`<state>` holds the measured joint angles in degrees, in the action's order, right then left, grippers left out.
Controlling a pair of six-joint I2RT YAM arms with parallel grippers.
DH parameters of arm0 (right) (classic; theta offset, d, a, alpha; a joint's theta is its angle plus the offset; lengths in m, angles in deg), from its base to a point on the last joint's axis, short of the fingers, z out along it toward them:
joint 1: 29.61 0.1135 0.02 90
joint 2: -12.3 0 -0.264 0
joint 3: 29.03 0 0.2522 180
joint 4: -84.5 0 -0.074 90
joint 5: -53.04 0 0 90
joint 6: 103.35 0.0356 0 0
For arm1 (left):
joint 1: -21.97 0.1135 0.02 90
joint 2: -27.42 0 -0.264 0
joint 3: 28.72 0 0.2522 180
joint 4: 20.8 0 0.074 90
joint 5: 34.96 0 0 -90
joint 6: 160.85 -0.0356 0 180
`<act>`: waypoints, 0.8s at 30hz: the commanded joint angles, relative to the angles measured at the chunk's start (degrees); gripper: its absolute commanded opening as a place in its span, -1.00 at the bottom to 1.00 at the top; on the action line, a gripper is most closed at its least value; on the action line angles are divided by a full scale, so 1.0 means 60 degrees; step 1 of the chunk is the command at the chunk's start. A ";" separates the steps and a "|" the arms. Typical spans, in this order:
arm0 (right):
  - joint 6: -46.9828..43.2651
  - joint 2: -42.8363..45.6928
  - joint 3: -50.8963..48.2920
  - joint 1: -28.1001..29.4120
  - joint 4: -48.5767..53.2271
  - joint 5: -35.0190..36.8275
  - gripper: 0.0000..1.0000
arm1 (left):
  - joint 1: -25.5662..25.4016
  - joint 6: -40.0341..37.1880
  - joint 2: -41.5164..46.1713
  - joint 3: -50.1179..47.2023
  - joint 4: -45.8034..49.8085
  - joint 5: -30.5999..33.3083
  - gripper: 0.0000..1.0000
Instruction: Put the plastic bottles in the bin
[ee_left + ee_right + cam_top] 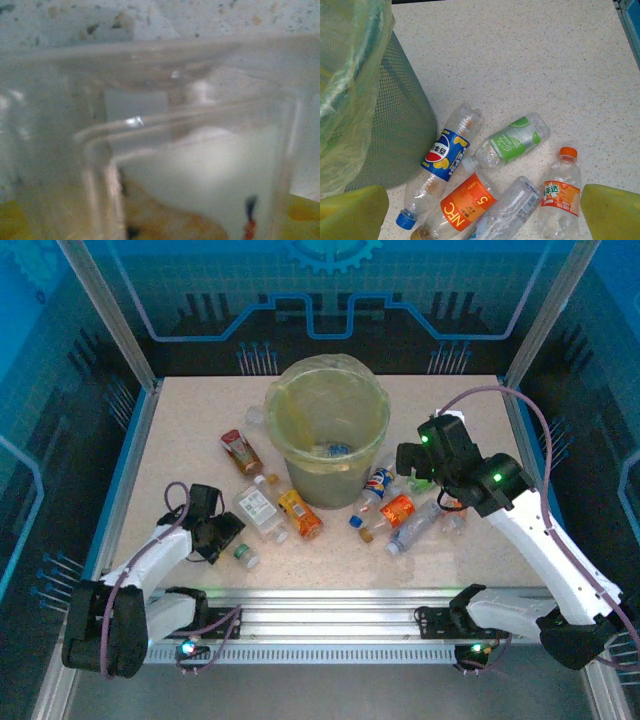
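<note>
The bin [327,430] stands at mid table, round and yellow-green with a bag liner, and a bottle lies inside. Plastic bottles lie around it. A clear white-label bottle [257,510] lies left of the bin, and my left gripper [228,533] sits to the left of it. In the left wrist view another clear bottle [200,165] is pressed up between the yellow pads [306,210] of my left gripper [160,220]; contact is unclear. My right gripper [412,462] hovers open over a Pepsi bottle [445,150], a green-label bottle [512,140] and an orange NFC bottle [467,202].
A red-label brown bottle [240,451] and an orange bottle [300,514] lie left of the bin. A clear bottle [515,210] and an orange-capped one [562,192] lie by the right group. A small green-capped piece [245,555] sits near the front. The bin's mesh wall [395,130] is close on the left.
</note>
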<state>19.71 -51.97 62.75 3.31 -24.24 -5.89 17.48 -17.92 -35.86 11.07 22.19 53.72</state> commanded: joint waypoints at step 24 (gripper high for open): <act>0.1768 0.1367 -0.0844 -0.0224 0.1669 0.1229 0.99 | 0.0163 -0.1992 0.1758 0.4388 0.0501 0.0680 -0.09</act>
<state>27.64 -45.77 58.29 2.92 -16.79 -1.24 18.11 -26.29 -24.83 32.94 24.60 58.42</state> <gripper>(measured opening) 0.996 0.590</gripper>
